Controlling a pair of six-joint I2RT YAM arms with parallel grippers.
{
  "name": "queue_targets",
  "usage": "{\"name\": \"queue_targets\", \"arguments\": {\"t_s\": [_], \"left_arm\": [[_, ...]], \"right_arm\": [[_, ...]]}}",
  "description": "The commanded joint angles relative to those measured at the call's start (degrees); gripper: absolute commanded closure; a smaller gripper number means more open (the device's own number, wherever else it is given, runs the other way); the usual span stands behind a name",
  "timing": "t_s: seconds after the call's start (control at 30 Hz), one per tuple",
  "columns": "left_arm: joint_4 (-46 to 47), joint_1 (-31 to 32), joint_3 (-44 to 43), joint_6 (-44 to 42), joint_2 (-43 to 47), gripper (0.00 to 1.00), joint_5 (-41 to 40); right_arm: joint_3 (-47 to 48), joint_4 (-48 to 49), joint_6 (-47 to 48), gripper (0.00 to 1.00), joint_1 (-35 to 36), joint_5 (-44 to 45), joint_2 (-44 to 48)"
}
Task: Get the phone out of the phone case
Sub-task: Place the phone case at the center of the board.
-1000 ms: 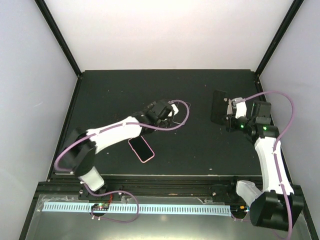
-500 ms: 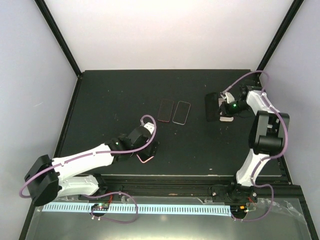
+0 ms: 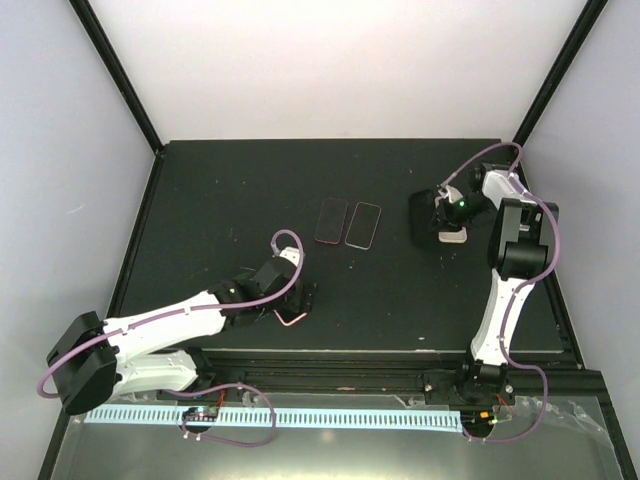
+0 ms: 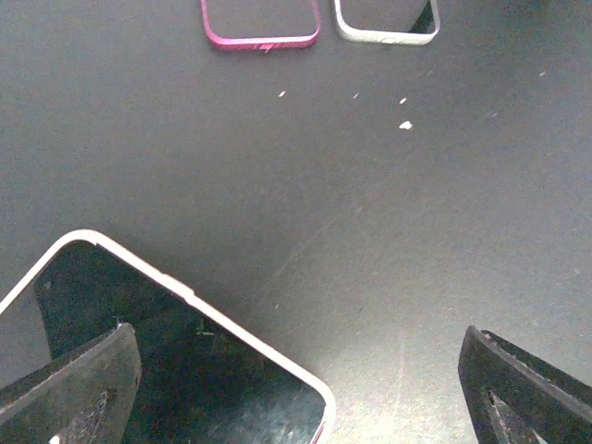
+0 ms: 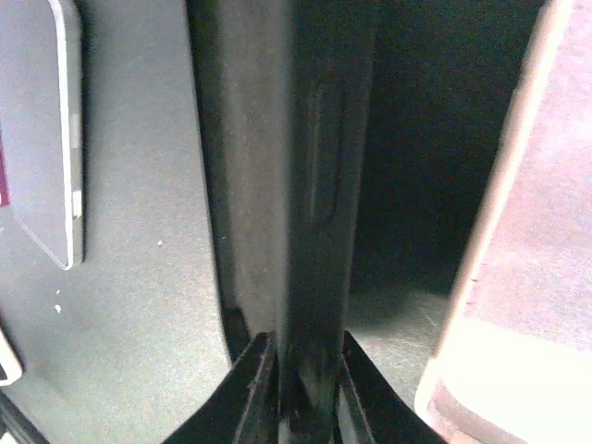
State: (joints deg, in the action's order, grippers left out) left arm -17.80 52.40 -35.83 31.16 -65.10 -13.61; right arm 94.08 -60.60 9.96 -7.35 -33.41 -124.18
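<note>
1. Three flat, glossy, round-cornered phones lie on the matte table: pink-rimmed phone, silver-rimmed phone, white-rimmed phone.
2. Left gripper: jaws spread over the white-rimmed phone.
3. Right gripper: jaws pinch the one black phone case, far right, beside one pale pink slab.

Soft, even light from above fills the white-walled booth and leaves the matte black desk dim and almost shadowless, sharp to the corners of the overhead view. My left wrist view is dusky and a little grainy: scuffs on the desk read crisply mid-frame, the glossy white-rimmed phone screen gives a dull grey reflection, and the dark fingers of my left end effector blur at the bottom corners. In my right wrist view the upright black plastic case sits so near the lens that it smears into shadow, while the pale pink slab at the right edge blows out to white glare low down.
</note>
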Motion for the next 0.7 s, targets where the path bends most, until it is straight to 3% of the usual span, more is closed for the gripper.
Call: {"name": "queue_targets", "arguments": {"t_s": [0.0,0.27,0.43,0.67], "left_arm": [[-0.37,-0.45,2.24,6.01,2.06,0.02,-2.71],[-4.64,-1.02,4.70,13.08,8.37,0.01,-9.00],[-12.03,-2.11,2.87,18.44,9.83,0.01,-12.19],[-28.59,-3.75,-6.71,27.74,2.18,0.01,-8.86]], "right_arm": [[1.95,-0.72,0.26,0.79,0.65,4.54,0.36],[-0.86,-0.05,1.80,0.55,1.04,9.77,7.84],[-5.79,1.07,1.94,0.54,1.22,13.81,17.91],[-21.90,6.20,2.68,0.51,7.02,7.78,43.56]]}}
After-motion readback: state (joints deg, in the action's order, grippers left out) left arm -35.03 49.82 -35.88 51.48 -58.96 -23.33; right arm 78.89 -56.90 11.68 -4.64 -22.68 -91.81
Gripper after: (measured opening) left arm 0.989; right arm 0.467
